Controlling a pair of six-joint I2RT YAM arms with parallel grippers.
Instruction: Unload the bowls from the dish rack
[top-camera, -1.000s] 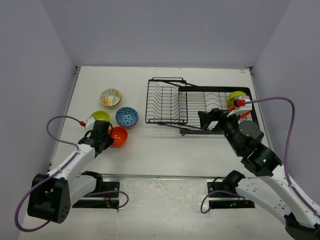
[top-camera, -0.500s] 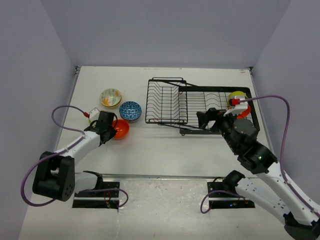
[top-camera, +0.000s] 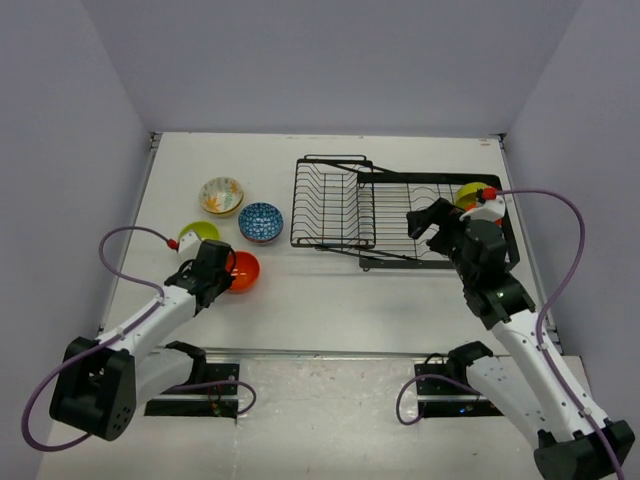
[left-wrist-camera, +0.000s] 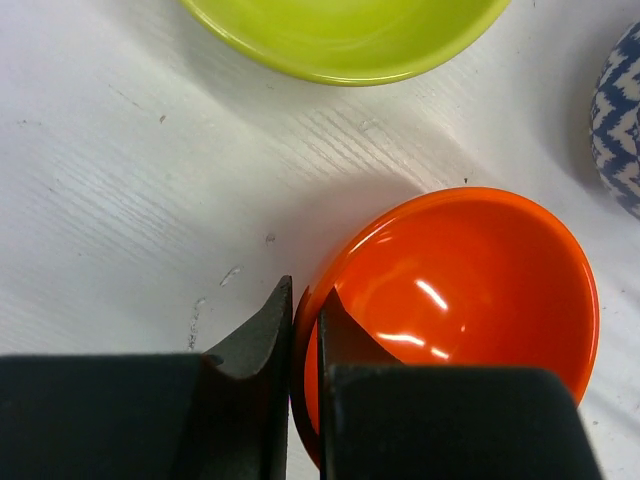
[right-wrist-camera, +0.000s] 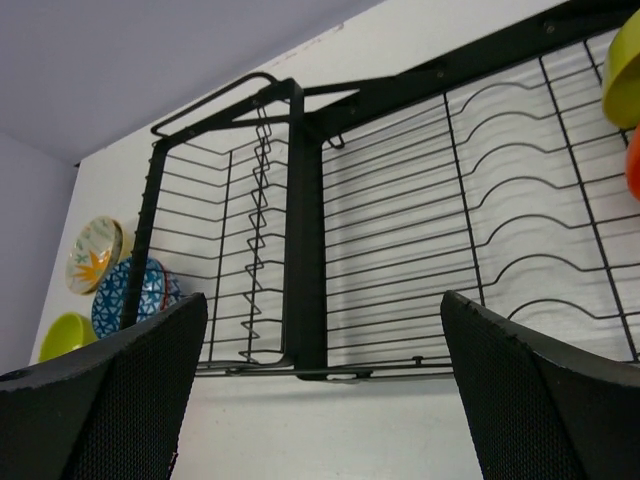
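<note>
Left gripper (left-wrist-camera: 305, 300) is pinched on the rim of the orange bowl (left-wrist-camera: 470, 300), on the counter (left-wrist-camera: 120, 150). My right gripper (top-camera: 432, 222) stands wide apart over the dish rack (top-camera: 335, 205); the green bowl (right-wrist-camera: 622, 70) inside lies ahead and to its right, nearer this arm.

Orange bowl (left-wrist-camera: 470, 290), lime bowl (left-wrist-camera: 340, 30), black rack (top-camera: 340, 205)

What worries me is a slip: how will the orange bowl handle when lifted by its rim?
The orange bowl looks glossy, with bright glints, so it is probably slippery. The left gripper is shut on only its thin rim, so it may tilt when lifted. It looks rigid, so it should not flex.
</note>
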